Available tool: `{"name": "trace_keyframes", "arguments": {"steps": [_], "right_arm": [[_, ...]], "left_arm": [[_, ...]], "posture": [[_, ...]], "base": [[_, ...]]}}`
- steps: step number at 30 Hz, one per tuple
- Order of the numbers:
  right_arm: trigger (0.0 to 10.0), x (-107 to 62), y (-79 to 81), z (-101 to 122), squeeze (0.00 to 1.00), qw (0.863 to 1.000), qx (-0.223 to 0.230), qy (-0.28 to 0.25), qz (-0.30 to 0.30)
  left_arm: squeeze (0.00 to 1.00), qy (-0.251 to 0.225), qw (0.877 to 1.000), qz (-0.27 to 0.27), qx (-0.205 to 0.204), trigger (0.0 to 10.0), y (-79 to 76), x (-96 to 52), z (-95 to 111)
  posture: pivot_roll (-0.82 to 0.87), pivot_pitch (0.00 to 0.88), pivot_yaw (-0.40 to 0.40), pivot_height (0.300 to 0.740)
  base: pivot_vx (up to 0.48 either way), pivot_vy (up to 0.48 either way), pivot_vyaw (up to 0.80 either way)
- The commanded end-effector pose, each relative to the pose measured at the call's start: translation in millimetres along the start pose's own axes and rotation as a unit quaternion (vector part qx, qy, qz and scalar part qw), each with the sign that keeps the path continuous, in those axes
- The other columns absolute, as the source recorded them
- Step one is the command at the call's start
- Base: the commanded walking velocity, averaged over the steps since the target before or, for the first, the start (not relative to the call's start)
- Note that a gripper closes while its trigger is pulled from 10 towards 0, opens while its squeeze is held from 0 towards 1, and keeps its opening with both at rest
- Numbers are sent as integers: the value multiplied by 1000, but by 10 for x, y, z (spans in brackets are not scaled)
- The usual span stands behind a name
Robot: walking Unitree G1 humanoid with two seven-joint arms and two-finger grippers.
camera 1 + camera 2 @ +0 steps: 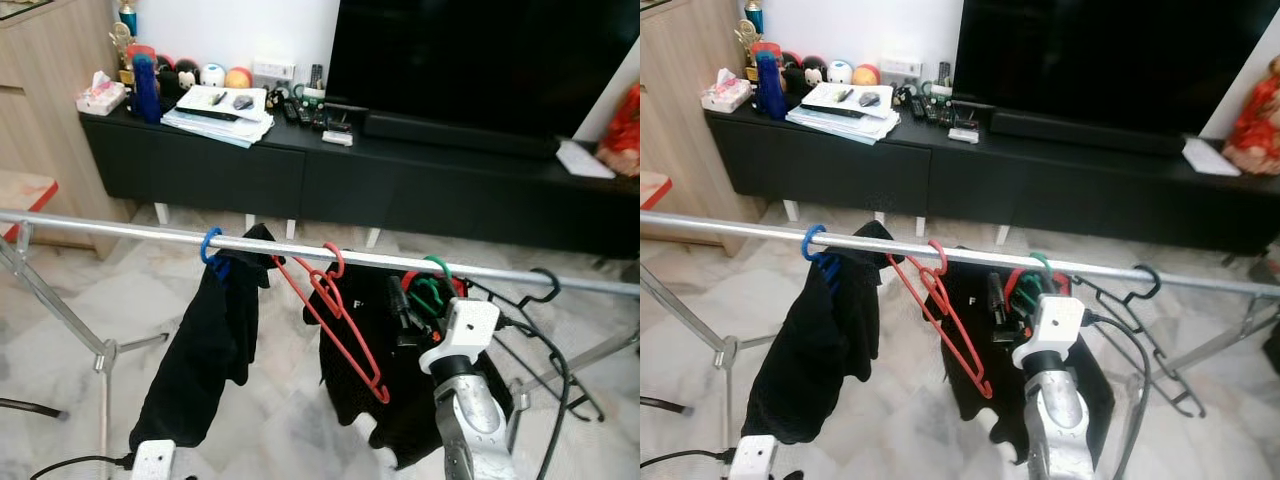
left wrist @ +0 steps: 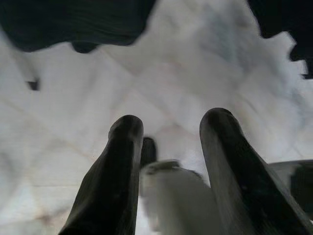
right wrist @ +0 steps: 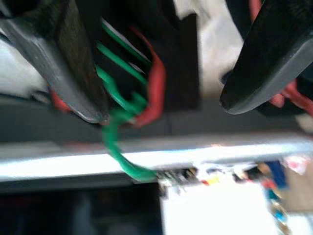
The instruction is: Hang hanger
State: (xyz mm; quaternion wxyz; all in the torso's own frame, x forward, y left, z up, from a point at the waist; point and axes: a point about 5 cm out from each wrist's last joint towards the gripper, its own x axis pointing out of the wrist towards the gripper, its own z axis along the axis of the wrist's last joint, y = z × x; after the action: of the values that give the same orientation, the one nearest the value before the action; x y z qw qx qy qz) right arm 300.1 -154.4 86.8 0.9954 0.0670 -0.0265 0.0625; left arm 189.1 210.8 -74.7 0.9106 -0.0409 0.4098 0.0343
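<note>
Hanging low near the floor tiles, left gripper [image 2: 171, 147] moves, fingers spread, nothing held. Right gripper [image 3: 161, 93] is raised to the rail [image 1: 120, 232], fingers parted wide either side of the green hanger [image 1: 436, 283], not clamping it; its hook sits over the rail, so looks hung, likely letting go. Just beside it: red hanger [image 1: 335, 315] dangling tilted, black garment [image 1: 355, 350] behind, black shirt [image 1: 205, 340] on blue hanger [image 1: 210, 245], black hanger [image 1: 545, 290] at the right end. Farther back, TV console [image 1: 300, 175] with TV [image 1: 470, 60].
</note>
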Motion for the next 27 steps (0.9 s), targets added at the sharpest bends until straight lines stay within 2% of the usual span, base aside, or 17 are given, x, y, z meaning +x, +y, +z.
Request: {"name": "trace_keyframes", "arguments": {"steps": [1, 5, 8, 13, 17, 19, 22, 27], "right_arm": [[10000, 13, -2, 79, 0, 1000, -2, -13, -1], [10000, 33, -14, 57, 0, 1000, -1, 12, 2], [10000, 113, 6, 55, 0, 999, -22, 41, 21], [10000, 232, -19, 62, 0, 996, -26, 83, 27], [10000, 310, -51, 106, 0, 995, -31, 91, 28], [10000, 365, -83, 84, 0, 990, -53, 127, 31], [10000, 397, -109, 63, 0, 986, -48, 154, 32], [10000, 431, -130, 77, 0, 984, -50, 166, 34]], "left_arm": [[0, 14, 1000, 3, -6, 10000, 26, -23, -82], [0, 15, 1000, 1, -7, 10000, 20, -23, -88], [0, 16, 1000, 1, -7, 10000, 13, -22, -88], [0, 16, 1000, -1, -8, 10000, 5, -21, -92], [0, 17, 1000, -2, -7, 10000, 5, -20, -90], [0, 17, 1000, -2, -7, 10000, 7, -20, -91], [0, 18, 1000, -3, -8, 10000, 2, -19, -90], [0, 17, 1000, -3, -9, 10000, -4, -17, -87]], "posture": [[-13, 88, -96, 740], [-16, 93, -95, 740], [-16, 94, -94, 740], [-13, 92, -94, 740], [-14, 91, -91, 740], [-15, 90, -92, 740], [-12, 88, -92, 740], [-10, 89, -91, 740]], "base": [[0, 0, 0], [0, 0, 0], [0, 0, 0], [0, 0, 0], [0, 0, 0], [0, 0, 0], [0, 0, 0], [0, 0, 0]]}}
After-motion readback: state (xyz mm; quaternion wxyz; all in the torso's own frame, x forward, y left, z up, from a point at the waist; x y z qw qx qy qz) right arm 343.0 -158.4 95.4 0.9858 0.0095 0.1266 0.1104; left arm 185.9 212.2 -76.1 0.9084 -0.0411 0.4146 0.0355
